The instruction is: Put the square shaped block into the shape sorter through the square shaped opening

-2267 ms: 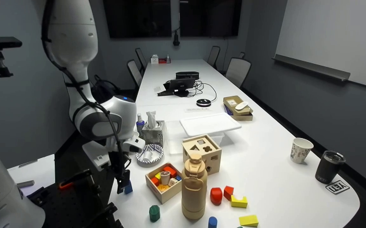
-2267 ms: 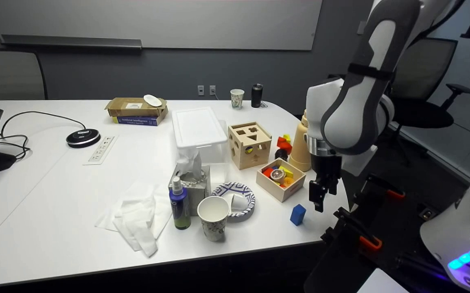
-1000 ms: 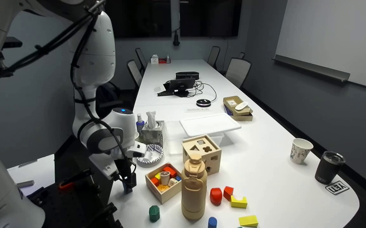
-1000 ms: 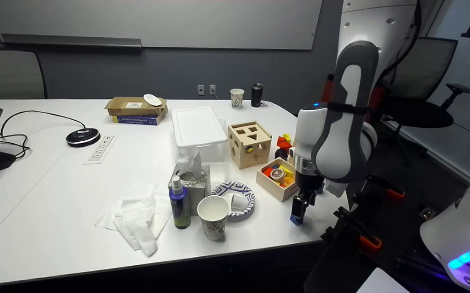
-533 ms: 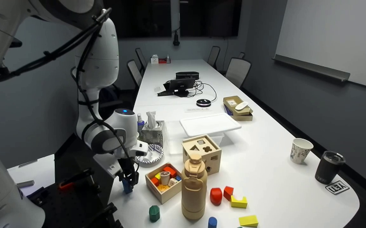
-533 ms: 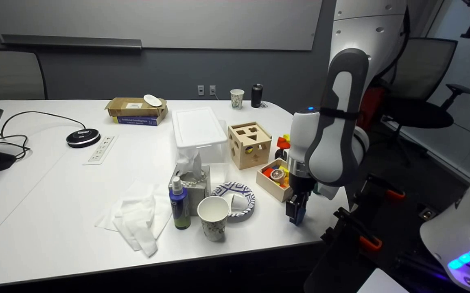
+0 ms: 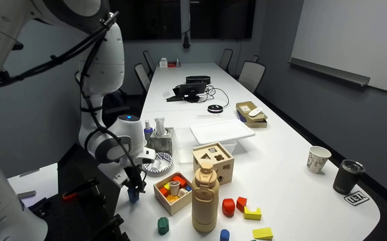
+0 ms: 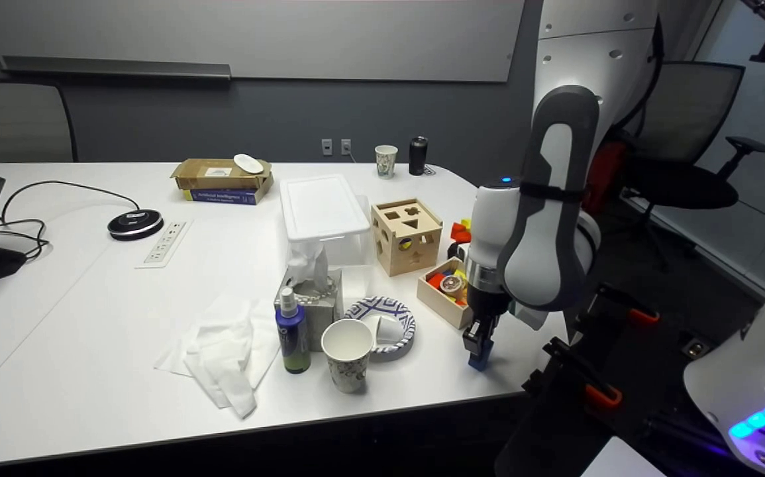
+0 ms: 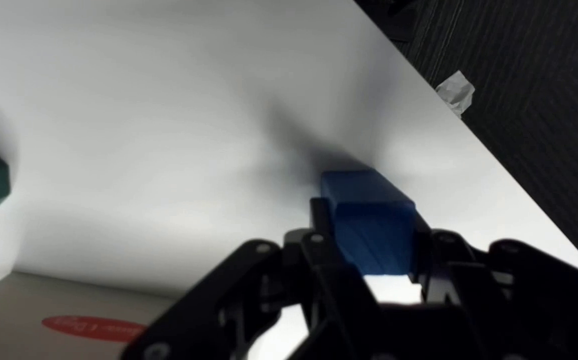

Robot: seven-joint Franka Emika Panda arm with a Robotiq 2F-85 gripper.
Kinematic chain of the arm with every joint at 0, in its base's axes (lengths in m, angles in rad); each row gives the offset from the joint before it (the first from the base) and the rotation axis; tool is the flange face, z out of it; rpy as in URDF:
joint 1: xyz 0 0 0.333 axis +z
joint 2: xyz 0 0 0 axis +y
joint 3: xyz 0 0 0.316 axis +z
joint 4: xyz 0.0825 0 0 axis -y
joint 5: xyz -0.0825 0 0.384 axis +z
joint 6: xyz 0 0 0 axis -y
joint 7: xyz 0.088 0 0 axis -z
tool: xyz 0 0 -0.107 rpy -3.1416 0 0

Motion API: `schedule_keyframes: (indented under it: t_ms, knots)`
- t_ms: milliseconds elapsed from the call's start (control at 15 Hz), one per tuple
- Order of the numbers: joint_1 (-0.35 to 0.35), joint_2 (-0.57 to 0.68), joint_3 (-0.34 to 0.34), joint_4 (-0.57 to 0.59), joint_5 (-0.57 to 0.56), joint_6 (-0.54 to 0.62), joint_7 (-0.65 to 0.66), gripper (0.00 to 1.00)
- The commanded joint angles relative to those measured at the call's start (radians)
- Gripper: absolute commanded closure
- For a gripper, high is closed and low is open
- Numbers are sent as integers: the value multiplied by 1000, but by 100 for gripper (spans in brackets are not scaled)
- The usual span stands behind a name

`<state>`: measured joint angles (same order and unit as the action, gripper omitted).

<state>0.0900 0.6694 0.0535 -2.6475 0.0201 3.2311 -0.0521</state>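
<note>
Block (image 9: pixel 374 240), blue, most likely the square one, gripped low at the desk (image 8: pixel 124 344) near its edge, well apart from the sorter (image 8: pixel 415 250). The task looks early: the pick seems made, while the lift, the carry, the lining-up and the drop through the square hole (image 7: pixel 212 150) in the sorter's top are all left. Whether the block's underside touches the desk or hangs just above it is unclear. In both exterior views the tray (image 8: pixel 438 305) lies roughly between block and sorter, so the carry probably wants height first.

The gripper (image 9: pixel 370 215) is partly closed, its fingers (image 9: pixel 320 217) parted by about the block's width, one against each of two opposite sides in the wrist view. The hold looks firm, though force cannot be seen, and nothing else is between the fingers. In an exterior view the block's lower end sticks out below the fingertips, and that should suit the hole, provided the faces are turned square to it before release
</note>
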Motion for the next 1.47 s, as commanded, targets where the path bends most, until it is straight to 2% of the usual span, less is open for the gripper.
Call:
schedule_keyframes:
  t_ms: [0,133,267,467,667,867,1067,1400]
  knots:
    - [10,-62,6,-37,-13,-19,20,91]
    - [35,-138,-6,-69,-7,-58,25,91]
    - [6,-243,15,-98,-13,-131,20,91]
    - [-43,-390,37,-79,-8,-286,9,91]
    - [-125,-512,82,11,55,-488,-50,91]
    - [-131,-587,45,151,101,-675,-97,91]
    - [-127,-563,-12,347,48,-809,-65,91]
    - [-146,-409,-66,623,51,-876,-76,91]
